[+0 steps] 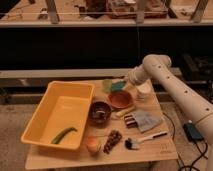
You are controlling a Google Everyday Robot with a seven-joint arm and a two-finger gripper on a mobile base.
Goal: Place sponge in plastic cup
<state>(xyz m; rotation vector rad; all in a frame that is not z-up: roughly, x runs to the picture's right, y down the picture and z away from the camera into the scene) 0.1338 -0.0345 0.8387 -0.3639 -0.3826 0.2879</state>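
1. Sponge (118,86): a small teal block just behind the far rim of the orange bowl (121,99). Cannot tell whether it is lifted or lying down.
2. Plastic cup (107,85): pale yellow-green, behind the orange bowl and off to its left in the view, just beside the sponge.
3. Gripper (127,80): behind the orange bowl, toward its right side, with its tip right at the sponge's right end. The arm reaches in from the right.
4. Grip state: cannot tell. The view does not show whether the gripper is spread or closed, or whether it actually has the sponge.
5. Handling, as a judgement: the sponge looks light, soft and compressible. It is not fragile and unlikely to slip. Best hold is across its narrow width near the middle. A firm squeeze would also slim it for the narrow cup mouth.
6. Judgement on the cup: thin and light, so likely to tip. Approach from above rather than nudging it sideways.
7. White container (143,91): behind and right of the orange bowl, close under the arm.
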